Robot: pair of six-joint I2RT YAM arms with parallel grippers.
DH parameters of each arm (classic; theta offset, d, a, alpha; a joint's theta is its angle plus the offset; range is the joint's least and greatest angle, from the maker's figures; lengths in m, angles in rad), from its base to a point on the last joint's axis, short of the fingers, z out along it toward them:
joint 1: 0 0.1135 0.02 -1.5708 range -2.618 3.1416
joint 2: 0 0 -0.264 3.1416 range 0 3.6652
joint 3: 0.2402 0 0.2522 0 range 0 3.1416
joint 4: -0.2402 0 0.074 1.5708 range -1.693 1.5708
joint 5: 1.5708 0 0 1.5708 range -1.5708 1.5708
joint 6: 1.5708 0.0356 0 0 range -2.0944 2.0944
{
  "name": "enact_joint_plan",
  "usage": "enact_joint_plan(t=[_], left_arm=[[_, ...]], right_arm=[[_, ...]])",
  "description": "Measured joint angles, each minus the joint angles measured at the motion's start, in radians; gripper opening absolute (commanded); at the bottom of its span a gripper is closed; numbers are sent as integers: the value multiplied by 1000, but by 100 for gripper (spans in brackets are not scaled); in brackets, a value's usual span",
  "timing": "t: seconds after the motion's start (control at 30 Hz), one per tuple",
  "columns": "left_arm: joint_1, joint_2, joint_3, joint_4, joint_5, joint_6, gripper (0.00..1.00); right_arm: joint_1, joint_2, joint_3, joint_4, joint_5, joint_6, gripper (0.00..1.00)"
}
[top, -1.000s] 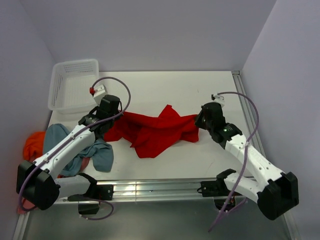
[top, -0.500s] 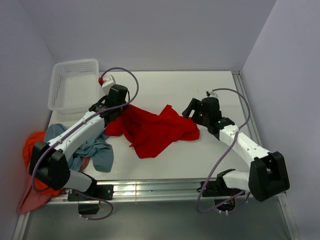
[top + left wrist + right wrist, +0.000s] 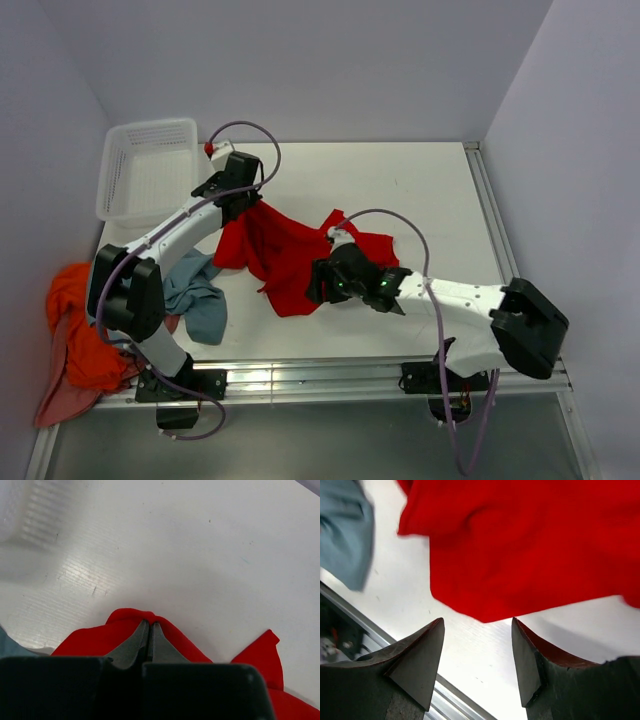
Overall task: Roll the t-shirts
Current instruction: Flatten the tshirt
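Note:
A bright red t-shirt (image 3: pixel 275 250) lies crumpled in the middle of the table. My left gripper (image 3: pixel 243 205) is shut on its far left edge, and the left wrist view shows the cloth (image 3: pixel 182 642) bunched round the closed tips of the left gripper (image 3: pixel 150 624). My right gripper (image 3: pixel 318 285) hovers over the shirt's near edge. In the right wrist view the right gripper (image 3: pixel 477 622) is open and holds nothing, with a corner of the red t-shirt (image 3: pixel 520 545) just beyond its tips. A blue-grey t-shirt (image 3: pixel 200 300), an orange one (image 3: pixel 75 310) and a pinkish one (image 3: pixel 60 405) are heaped at the left.
A white mesh basket (image 3: pixel 112 175) stands at the back left corner. A metal rail (image 3: pixel 300 375) runs along the table's near edge, close below the right gripper. Walls close the table in at the back and both sides.
My right gripper has let go of the shirt's right side, opened, and swung left and nearer, to the shirt's near edge. My left gripper has pulled its corner farther back.

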Motion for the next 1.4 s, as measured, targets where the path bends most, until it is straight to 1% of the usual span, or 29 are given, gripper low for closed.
enact_joint_plan(t=[0.07, 0.1, 0.17, 0.2, 0.23, 0.27, 0.37, 0.4, 0.47, 0.6, 0.73, 0.83, 0.87, 0.9, 0.97, 1.0, 1.03, 1.07, 1.2, 1.4], left_arm=[[17, 4, 6, 0, 17, 4, 1], [25, 4, 7, 1, 31, 11, 2], [39, 4, 8, 1, 52, 27, 11], [47, 4, 8, 1, 61, 39, 24], [51, 4, 6, 1, 67, 50, 30], [53, 1, 2, 9, 72, 53, 43], [55, -32, -34, 23, 93, 72, 61], [54, -48, -47, 22, 101, 73, 63], [54, -83, -63, 22, 111, 77, 64], [54, -133, -69, 21, 133, 83, 64], [46, -182, -96, 20, 163, 85, 64], [17, -203, -117, 14, 174, 84, 64], [0, -206, -124, 14, 180, 83, 64], [-12, -207, -130, 15, 184, 83, 64], [-38, -208, -151, 19, 204, 82, 64], [-49, -209, -165, 21, 212, 82, 64], [-57, -209, -180, 21, 219, 82, 63], [-62, -211, -196, 20, 226, 82, 64], [-71, -220, -236, 14, 235, 81, 62], [-88, -272, -255, 5, 234, 73, 62]], right_arm=[[62, 78, 40, 3, 22, -3, 63], [84, 111, 60, 3, 32, -5, 63], [123, 176, 97, 6, 51, -7, 63], [140, 206, 115, 6, 58, -8, 63], [151, 231, 129, 8, 64, -9, 63], [160, 255, 143, 7, 70, -11, 63], [178, 312, 184, 0, 91, -16, 63], [185, 335, 207, -9, 103, -22, 63], [196, 374, 247, -21, 124, -31, 63], [218, 431, 306, -44, 151, -49, 61], [230, 453, 315, -60, 156, -66, 58], [235, 465, 315, -71, 149, -80, 57], [236, 466, 315, -73, 147, -85, 53], [237, 466, 315, -74, 144, -90, 38], [242, 466, 315, -73, 137, -99, 26], [245, 466, 314, -74, 137, -103, 15], [248, 466, 314, -77, 137, -111, 10], [250, 466, 314, -79, 137, -111, 0], [267, 423, 284, -116, 142, -116, 0], [302, 199, 264, -259, 146, -150, 0]])
